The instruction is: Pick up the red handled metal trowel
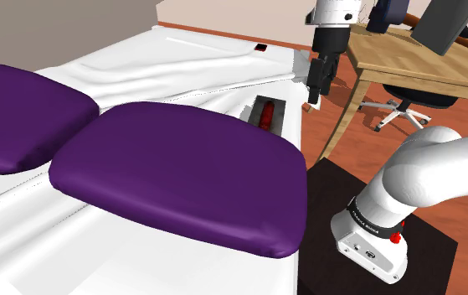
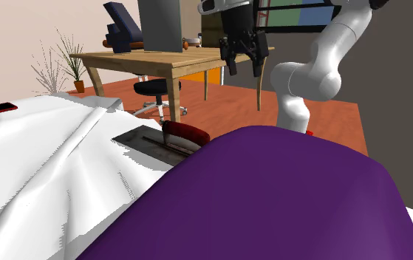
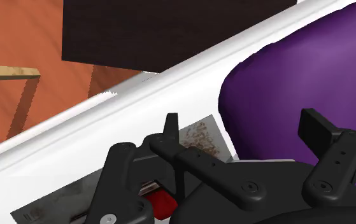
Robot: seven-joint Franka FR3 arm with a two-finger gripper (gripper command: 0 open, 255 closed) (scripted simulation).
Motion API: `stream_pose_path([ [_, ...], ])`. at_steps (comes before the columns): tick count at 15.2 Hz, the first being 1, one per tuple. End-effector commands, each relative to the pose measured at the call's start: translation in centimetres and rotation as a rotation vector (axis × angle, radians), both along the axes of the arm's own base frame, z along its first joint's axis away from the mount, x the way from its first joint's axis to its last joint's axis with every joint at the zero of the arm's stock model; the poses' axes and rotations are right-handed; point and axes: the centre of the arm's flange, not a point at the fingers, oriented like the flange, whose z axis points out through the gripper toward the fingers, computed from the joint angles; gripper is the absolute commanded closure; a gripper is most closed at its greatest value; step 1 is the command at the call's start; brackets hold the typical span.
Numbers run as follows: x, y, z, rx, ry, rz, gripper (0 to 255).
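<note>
The white bed (image 1: pixel 182 63) takes up most of the scene, with a big purple pillow (image 1: pixel 182 176) lying near its edge. The trowel (image 1: pixel 265 117) rests flat on the sheet in the strip between that pillow and the bed's edge. Its long grey blade (image 3: pixel 199 135) has one end just beside the pillow, and its red handle (image 2: pixel 186 134) sits on top of the blade's middle, clear of the pillow.

The gripper (image 1: pixel 314 96) hangs above the bed's edge, near the trowel but well clear of it. Its fingers (image 2: pixel 231 65) are spread apart and hold nothing.

The step in hand looks like the approach. It would go best if the gripper shifts to sit over the red handle, turns so the fingers straddle the handle's width, then comes straight down. The pillow is the main hazard, since a finger brushing it could push the grasp off centre.
</note>
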Motion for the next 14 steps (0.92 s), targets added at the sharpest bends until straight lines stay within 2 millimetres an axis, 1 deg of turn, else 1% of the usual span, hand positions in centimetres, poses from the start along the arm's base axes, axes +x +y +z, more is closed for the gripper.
stream_pose_path([
  [1, 0.0, 0.0, 0.0, 0.0, 0.0, 0.0, 0],
  [7, 5.2, 0.0, -4.2, -0.074, -0.069, -0.232, 0],
  [10, 7.9, -0.6, -6.2, -0.112, -0.103, -0.348, 0],
  [14, 11.4, -2.0, -8.7, -0.161, -0.149, -0.502, 0],
])
